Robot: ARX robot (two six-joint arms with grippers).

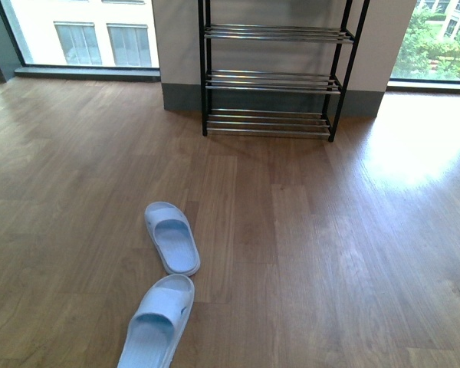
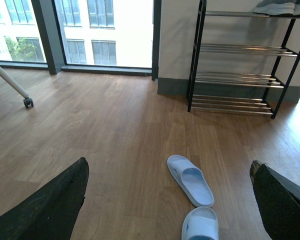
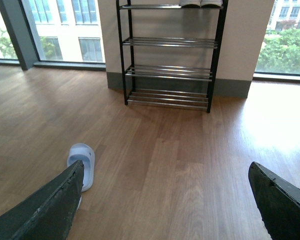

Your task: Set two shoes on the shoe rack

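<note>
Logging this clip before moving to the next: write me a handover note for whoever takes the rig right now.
Left gripper: open, empty.
Right gripper: open, empty.
Sneakers: both seem to sit on the top shelf of the shoe rack, only partly in frame.
Two blue slippers lie on the floor in front of the rack; they are the job.
Done: nothing placed yet.
Left: check that the pair sits steady.
</note>
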